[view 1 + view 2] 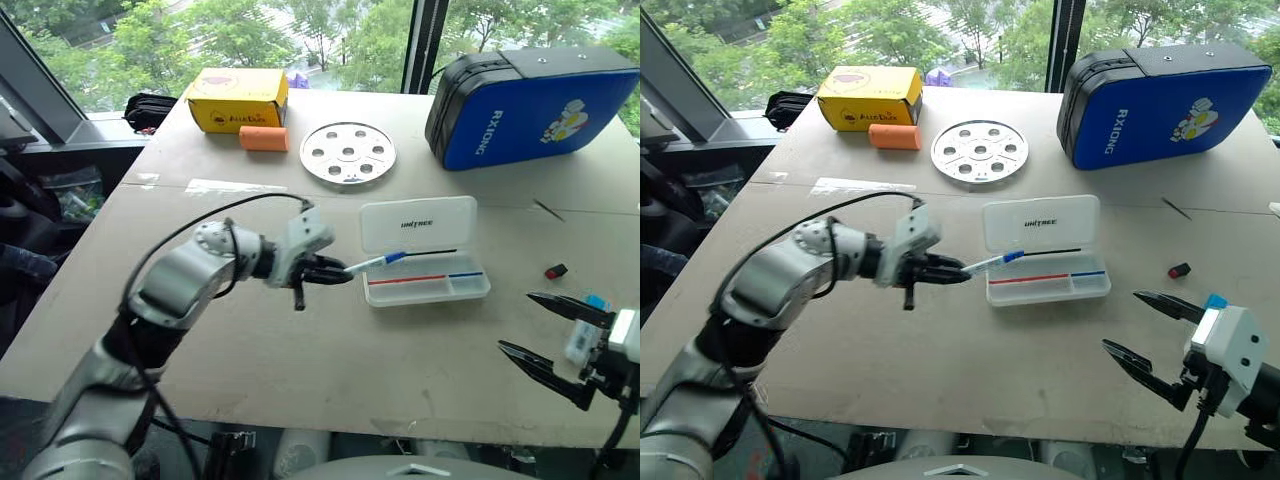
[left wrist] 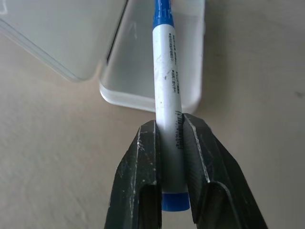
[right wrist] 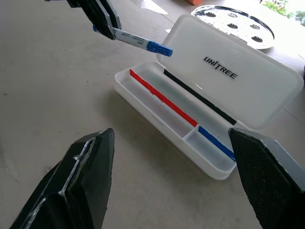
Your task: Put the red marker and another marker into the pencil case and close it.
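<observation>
I have the left gripper [image 1: 335, 272] clenched on a blue marker [image 1: 378, 262], its tip poking out at 3 o'clock over the near left end of the case [image 1: 428, 278]. The case lies lid-up at table centre, a red strip and a blue strip showing inside. My right gripper [image 1: 545, 340] hangs released at 5 o'clock of the case, well apart.

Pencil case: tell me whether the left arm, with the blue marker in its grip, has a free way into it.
Probably yes. The pencil case lies with its lid up, and the left gripper, shut on the blue marker, holds the marker's tip just above the tray's near end. Nothing stands between them; the right gripper hangs open, well aside.
</observation>
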You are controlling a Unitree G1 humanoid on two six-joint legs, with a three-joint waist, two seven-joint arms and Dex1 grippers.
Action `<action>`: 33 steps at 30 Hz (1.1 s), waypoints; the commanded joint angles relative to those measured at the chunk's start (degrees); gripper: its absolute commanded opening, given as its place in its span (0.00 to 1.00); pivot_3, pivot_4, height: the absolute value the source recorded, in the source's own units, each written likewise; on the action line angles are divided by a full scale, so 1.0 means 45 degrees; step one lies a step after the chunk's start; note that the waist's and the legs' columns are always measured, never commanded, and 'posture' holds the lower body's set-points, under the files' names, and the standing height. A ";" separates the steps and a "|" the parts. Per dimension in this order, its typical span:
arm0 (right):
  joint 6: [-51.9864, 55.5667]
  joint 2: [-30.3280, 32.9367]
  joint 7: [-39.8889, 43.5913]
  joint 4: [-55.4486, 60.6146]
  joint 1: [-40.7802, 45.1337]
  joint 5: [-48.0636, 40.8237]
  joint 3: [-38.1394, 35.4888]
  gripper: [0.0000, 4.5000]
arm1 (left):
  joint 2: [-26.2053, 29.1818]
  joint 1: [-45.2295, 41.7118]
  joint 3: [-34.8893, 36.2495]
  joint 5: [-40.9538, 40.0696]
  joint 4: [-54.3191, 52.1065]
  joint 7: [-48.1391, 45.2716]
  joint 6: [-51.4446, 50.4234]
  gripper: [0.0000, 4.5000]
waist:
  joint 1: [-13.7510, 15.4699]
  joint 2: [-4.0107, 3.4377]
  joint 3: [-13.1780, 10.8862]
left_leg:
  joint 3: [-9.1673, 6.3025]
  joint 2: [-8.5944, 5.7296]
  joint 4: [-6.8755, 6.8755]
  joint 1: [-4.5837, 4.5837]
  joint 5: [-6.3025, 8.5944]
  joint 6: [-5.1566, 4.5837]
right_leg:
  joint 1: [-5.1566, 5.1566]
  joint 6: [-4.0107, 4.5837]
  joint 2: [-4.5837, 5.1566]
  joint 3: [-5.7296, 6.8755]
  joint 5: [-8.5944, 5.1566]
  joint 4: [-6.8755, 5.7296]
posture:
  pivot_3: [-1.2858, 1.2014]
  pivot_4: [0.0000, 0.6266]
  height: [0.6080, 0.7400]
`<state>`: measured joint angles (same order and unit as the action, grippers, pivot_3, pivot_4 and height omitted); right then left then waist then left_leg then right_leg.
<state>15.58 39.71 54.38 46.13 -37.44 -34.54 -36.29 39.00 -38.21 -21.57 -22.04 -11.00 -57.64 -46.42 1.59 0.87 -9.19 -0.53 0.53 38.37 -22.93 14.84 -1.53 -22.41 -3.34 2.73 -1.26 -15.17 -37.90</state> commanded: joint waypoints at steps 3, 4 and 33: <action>-0.0379 -0.0448 -0.0009 0.0303 -0.0538 -0.0117 -0.0825 0.85 | -0.1701 -0.1544 -0.1045 0.1107 0.1627 0.0348 0.0093 0.02 | -0.0293 -0.0003 -0.0003 | -0.0024 0.0012 -0.0012 0.0004 0.0004 -0.0006 | -0.0019 -0.0013 -0.0007 -0.0026 -0.0009 -0.0013 | 0.52 0.24 1.00; -0.0433 -0.0535 -0.0003 0.0327 -0.0646 -0.0103 -0.0889 0.85 | -0.1973 -0.1741 -0.1184 0.1174 0.1787 0.0329 -0.0004 0.02 | -0.0313 -0.0005 -0.0003 | -0.0025 0.0013 -0.0017 0.0004 0.0008 -0.0013 | -0.0024 -0.0013 -0.0011 -0.0034 -0.0009 -0.0017 | 0.52 0.24 1.00; 0.1245 -0.1151 -0.2619 0.0810 -0.0878 -0.0624 -0.1017 0.85 | -0.1687 -0.0285 0.1039 0.0042 -0.1919 -0.0738 -0.1241 0.95 | -0.0206 -0.0019 -0.0003 | -0.0019 0.0075 -0.0013 -0.0004 0.0011 -0.0017 | -0.0039 -0.0012 -0.0001 -0.0039 -0.0012 -0.0023 | 0.52 0.24 1.00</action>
<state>19.12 34.89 46.61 48.99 -42.02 -38.03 -40.96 31.35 -41.27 -20.77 -18.89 -14.56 -62.02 -51.84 0.66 0.78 -9.20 -0.62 0.87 38.31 -22.94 14.89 -1.60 -22.58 -3.39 2.73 -1.43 -15.22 -38.00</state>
